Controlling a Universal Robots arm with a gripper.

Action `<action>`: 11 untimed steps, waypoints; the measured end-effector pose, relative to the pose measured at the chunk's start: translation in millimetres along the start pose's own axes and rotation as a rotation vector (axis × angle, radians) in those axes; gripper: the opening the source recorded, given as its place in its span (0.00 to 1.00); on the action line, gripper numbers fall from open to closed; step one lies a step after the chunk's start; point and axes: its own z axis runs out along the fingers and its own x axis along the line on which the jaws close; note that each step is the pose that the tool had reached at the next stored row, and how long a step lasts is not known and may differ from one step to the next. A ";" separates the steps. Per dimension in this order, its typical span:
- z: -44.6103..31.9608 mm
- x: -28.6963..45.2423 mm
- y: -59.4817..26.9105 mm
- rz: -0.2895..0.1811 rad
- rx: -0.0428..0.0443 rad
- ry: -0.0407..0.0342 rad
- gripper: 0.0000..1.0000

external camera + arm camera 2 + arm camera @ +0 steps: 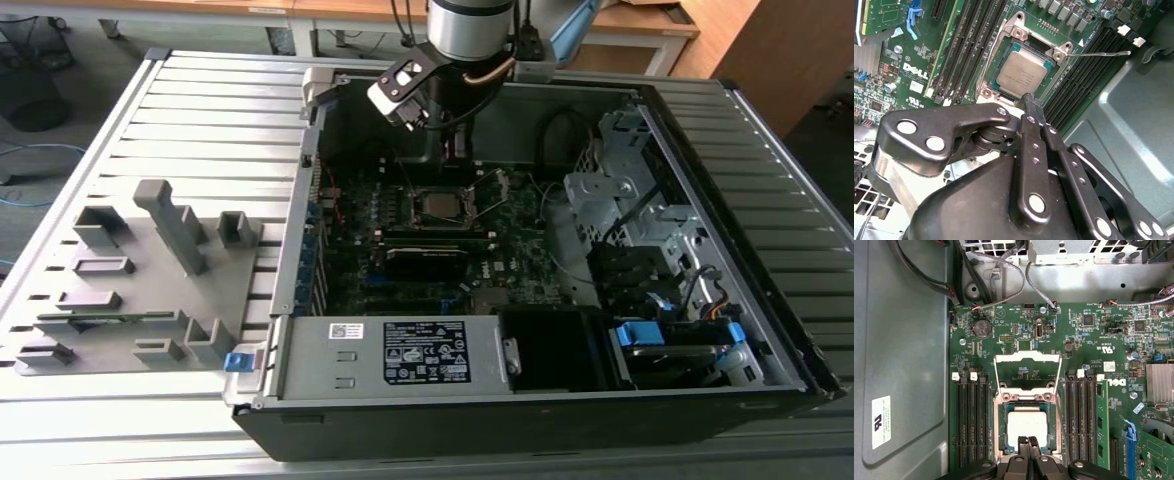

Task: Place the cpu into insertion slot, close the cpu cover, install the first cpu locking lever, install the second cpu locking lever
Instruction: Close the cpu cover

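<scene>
The cpu lies flat in the insertion slot on the green motherboard, inside the open computer case that sits on the slatted table. The cpu cover is swung open on the side of the slot away from the claw, and a thin wire locking lever sticks out free beside the socket. The claw's fingers are pressed together, their tips hovering above the cpu.

Robotics lab setup. Open desktop computer case lies on a slatted aluminium table. Grey part-holding fixture beside the case, on the exterior view's left. Robot arm above it. Wooden desks and wire bin beyond.
</scene>
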 end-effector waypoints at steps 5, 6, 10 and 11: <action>-0.9 0.0 0.0 0.000 0.0002 -0.0004 0.10; -1.2 0.0 0.0 0.000 0.0001 -0.0002 0.10; -3.5 0.1 0.1 0.000 0.0000 0.0000 0.10; -4.2 0.1 0.2 0.000 0.0000 0.0000 0.10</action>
